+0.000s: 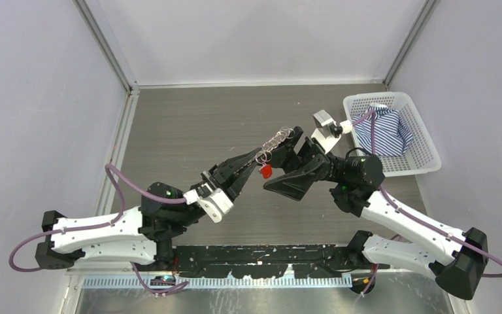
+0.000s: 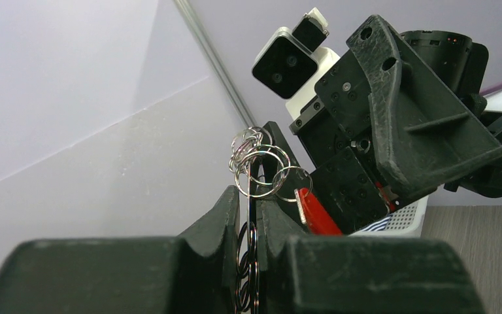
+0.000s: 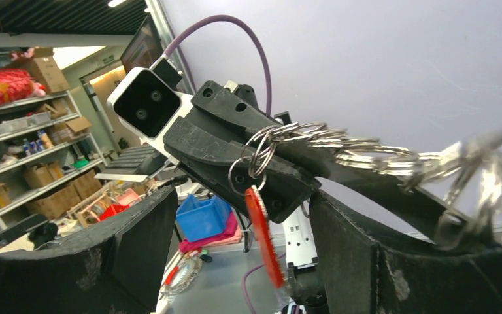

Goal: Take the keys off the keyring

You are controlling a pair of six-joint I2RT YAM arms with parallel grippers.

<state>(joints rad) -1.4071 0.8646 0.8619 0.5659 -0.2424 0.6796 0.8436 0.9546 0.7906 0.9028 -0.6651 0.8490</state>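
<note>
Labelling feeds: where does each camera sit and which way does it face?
Top external: above, behind the bases, looking down; both arms show.
Left wrist: along its own fingers, shut on the keyring, toward the right gripper.
Right wrist: between its open fingers, toward the left gripper.
All share the keyring and red key.

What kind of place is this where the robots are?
Probably a robot lab or workshop: a left arm and right arm bolted to a walled table, with shelves of boxes beyond.
</note>
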